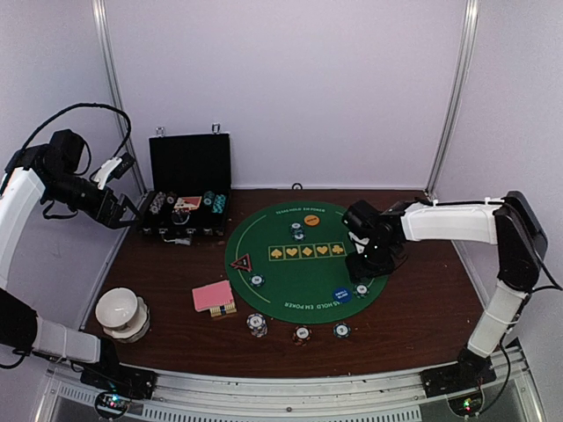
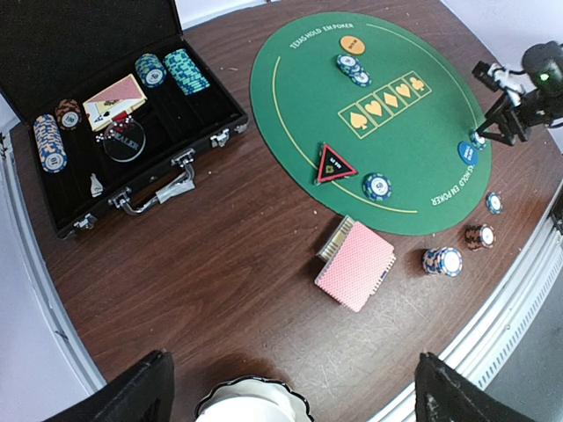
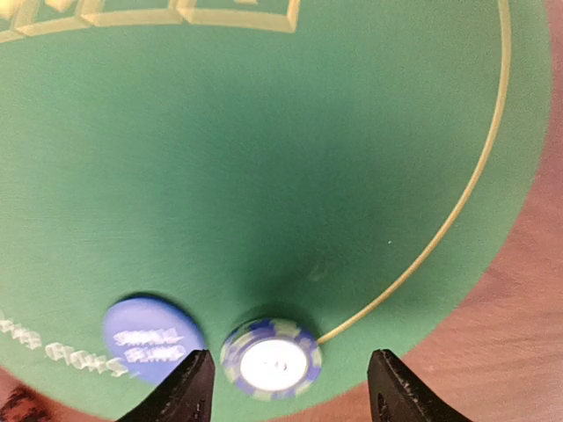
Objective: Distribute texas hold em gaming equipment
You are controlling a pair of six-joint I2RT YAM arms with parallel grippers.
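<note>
Your right end effector (image 3: 288, 369) stands spread over the green mat (image 3: 264, 158). A blue-and-white chip (image 3: 271, 359) lies flat between its fingers, with a gap showing on each side, so nothing is pinched. The chip sits at the mat's rim, just inside the yellow line and just beside the blue disc (image 3: 151, 338).

Your left end effector (image 2: 295, 380) is spread wide and empty, hanging well back near the case (image 1: 187, 189).

Expect the chip to be stiff, light and smooth at the rim. It is too thin to give much to hold, so if you need it again, take it across its width by the striped edge, with the fingertips down at the felt. Come in off-centre and it will likely skid or flip up.

The pink cards (image 1: 213, 295) on the tabletop (image 1: 413, 308) are a loose, slippery stack, so squeeze them by the long edges.
</note>
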